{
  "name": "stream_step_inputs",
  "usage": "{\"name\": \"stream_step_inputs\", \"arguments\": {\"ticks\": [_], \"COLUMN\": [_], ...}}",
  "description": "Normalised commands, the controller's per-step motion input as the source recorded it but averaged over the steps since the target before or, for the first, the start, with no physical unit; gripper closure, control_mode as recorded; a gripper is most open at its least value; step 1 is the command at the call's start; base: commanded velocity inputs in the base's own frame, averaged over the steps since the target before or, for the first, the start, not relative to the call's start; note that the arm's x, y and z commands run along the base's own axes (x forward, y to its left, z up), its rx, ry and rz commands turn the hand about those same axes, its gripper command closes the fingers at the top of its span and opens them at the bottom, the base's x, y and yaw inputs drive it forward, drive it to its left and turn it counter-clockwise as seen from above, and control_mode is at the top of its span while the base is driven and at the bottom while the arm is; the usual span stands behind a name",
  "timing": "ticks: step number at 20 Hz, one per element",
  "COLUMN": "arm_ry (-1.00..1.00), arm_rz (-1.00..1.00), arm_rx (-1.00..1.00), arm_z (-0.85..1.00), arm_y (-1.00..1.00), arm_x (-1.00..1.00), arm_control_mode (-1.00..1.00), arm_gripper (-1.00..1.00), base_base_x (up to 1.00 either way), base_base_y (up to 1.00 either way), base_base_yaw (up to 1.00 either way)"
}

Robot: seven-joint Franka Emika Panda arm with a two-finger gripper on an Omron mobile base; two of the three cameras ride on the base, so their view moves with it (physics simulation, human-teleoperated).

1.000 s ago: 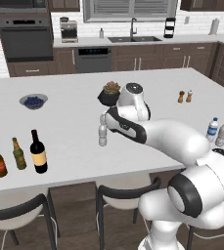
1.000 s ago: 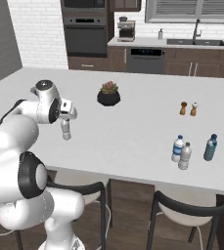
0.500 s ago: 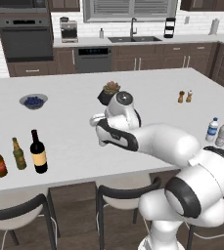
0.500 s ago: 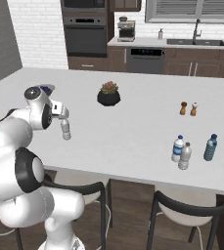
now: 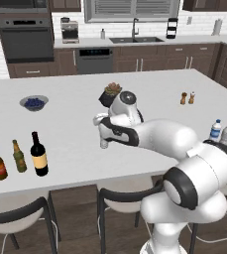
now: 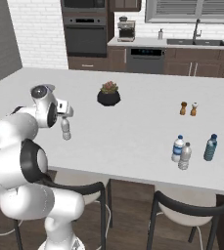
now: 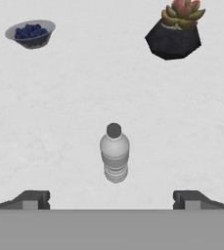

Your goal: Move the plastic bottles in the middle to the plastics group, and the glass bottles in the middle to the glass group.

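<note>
The plain bottle (image 7: 114, 154) stands upright mid-worktop (image 7: 59, 122), its long axis vertical, straight ahead of the gripper (image 7: 111, 197) and centred between the fingers (image 7: 35, 199), which are spread wide and hold nothing. The plant pot (image 7: 173, 34) and berry bowl (image 7: 31, 33) sit well beyond. Compared with a second ago, the hand has only turned and shifted slightly, staying close to the bottle; the bottle itself has not moved.

Lone bottle (image 7: 114, 155) upright mid-desk (image 5: 70, 134), planter (image 5: 112, 93) behind it, berry bowl (image 5: 34, 102) farther left; three bottles (image 5: 19, 157) in a row at the near left edge (tallest rightmost); shakers (image 6: 188, 108) and three bottles (image 6: 191, 150) far right
</note>
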Motion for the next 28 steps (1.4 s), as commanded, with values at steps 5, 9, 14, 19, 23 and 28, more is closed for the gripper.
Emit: {"name": "stream_step_inputs", "arguments": {"ticks": [5, 9, 14, 19, 23, 28], "arm_ry": [0.00, 0.00, 0.00, 0.00, 0.02, 0.02], "arm_rz": [0.00, 0.00, 0.00, 0.00, 0.00, 0.00], "arm_rx": [0.00, 0.00, 0.00, 0.00, 0.00, 0.00], "arm_z": [-0.09, -0.24, -0.17, -0.12, -0.20, -0.25], "arm_y": [-0.03, 0.00, 0.00, 0.00, 0.02, 0.05], "arm_x": [0.32, 0.17, 0.15, 0.08, 0.04, 0.10], "arm_control_mode": [-1.00, -1.00, -1.00, -1.00, -1.00, -1.00], "arm_gripper": [-1.00, -1.00, -1.00, -1.00, -1.00, -1.00], "base_base_x": [0.00, 0.00, 0.00, 0.00, 0.00, 0.00], "base_base_y": [0.00, 0.00, 0.00, 0.00, 0.00, 0.00], "base_base_yaw": [0.00, 0.00, 0.00, 0.00, 0.00, 0.00]}}
